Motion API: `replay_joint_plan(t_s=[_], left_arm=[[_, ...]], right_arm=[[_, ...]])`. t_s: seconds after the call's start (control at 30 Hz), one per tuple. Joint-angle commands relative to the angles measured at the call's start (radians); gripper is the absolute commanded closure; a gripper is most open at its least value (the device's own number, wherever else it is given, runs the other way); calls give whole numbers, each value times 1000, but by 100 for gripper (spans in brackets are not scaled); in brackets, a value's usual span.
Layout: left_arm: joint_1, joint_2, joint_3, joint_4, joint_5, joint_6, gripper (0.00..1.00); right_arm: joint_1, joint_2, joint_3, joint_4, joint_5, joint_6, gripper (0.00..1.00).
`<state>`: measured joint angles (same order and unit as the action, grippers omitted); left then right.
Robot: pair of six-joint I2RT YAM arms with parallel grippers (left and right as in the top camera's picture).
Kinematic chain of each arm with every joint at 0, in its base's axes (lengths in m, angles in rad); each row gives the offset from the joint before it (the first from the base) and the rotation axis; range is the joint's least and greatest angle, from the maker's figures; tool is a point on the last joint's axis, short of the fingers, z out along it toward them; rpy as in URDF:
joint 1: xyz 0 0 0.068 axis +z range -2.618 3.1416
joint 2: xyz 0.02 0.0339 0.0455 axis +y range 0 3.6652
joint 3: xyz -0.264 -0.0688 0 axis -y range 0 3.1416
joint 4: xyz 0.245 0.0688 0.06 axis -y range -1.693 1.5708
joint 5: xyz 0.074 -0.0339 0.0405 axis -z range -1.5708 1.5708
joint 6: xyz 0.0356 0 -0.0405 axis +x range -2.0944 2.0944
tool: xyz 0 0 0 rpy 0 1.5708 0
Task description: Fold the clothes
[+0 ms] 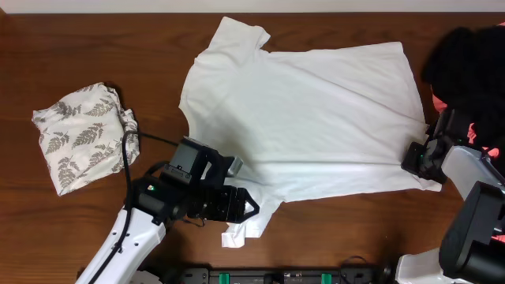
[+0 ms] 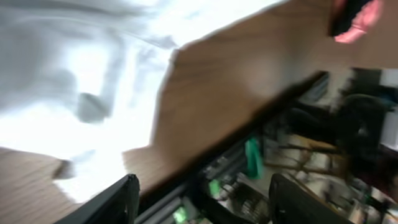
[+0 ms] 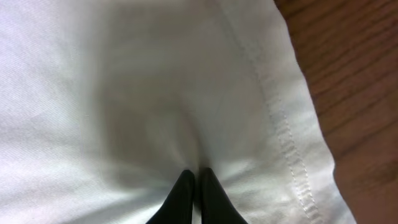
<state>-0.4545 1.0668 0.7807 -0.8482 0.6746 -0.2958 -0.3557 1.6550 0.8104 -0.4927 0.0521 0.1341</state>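
The white T-shirt [image 1: 316, 110] lies spread flat across the middle of the wooden table, neck to the left and hem to the right. My right gripper [image 1: 412, 156] is at the hem's near right corner. In the right wrist view its fingers [image 3: 198, 174] are shut, pinching the white fabric [image 3: 124, 93] beside the stitched hem. My left gripper [image 1: 248, 207] is at the near sleeve by the table's front edge. In the left wrist view its jaws [image 2: 205, 183] are open and empty, with the shirt [image 2: 74, 74] lying beyond them.
A crumpled leaf-print garment [image 1: 83, 134] lies at the left. A black garment [image 1: 465, 55] and a coral-pink one [image 1: 439, 102] are piled at the far right, behind my right arm. The table's front edge [image 2: 249, 134] and rail run just beneath my left gripper.
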Motion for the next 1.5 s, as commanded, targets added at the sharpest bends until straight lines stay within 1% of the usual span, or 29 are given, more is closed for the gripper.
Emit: replay_joint_plan(t_s=[0.0,0.03,0.07,0.13,0.2,0.33,0.5,0.57,0.77,0.93,1.1,1.13,1.17,1.2,1.23,1.3,1.33,1.4,1.47], left_arm=[[0,-2,16,4,-267,-3,32],[0,-2,16,6,-343,-8,28],[0,0,16,8,-438,-40,23],[5,3,16,8,-563,-132,13],[23,15,15,13,-598,-187,12],[79,76,9,20,-597,-241,12],[135,200,8,22,-591,-241,11],[147,248,8,30,-561,-240,10],[151,393,8,95,-426,-234,10],[151,488,8,111,-413,-237,11],[151,527,8,132,-401,-237,11],[151,528,8,145,-390,-237,12],[151,528,8,156,-380,-237,18],[151,528,8,171,-367,-237,26],[151,528,8,182,-358,-237,32],[151,528,8,196,-346,-237,49],[151,528,8,199,-345,-237,55],[151,528,8,199,-346,-237,75],[151,528,8,196,-346,-237,89]], right_arm=[[-13,43,-38,-16,26,6,94],[-13,43,-38,-16,26,6,94],[-13,43,-38,-16,26,6,94],[-13,43,-38,-18,26,6,94],[-13,43,-38,-20,26,6,94],[-13,43,-38,-20,26,6,94],[-13,43,-38,-20,24,6,94],[-13,43,-38,-20,22,6,94],[-13,43,-38,-20,22,6,94],[-13,43,-38,-20,22,6,94],[-13,43,-38,-20,22,6,94],[-13,43,-38,-20,22,6,94],[-13,43,-38,-20,22,6,94],[-13,43,-38,-20,22,6,94],[-13,43,-38,-20,22,6,94],[-13,43,-38,-22,21,6,94],[-13,43,-38,-23,22,6,94],[-13,43,-38,-23,21,6,94],[-13,43,-38,-23,22,6,94]])
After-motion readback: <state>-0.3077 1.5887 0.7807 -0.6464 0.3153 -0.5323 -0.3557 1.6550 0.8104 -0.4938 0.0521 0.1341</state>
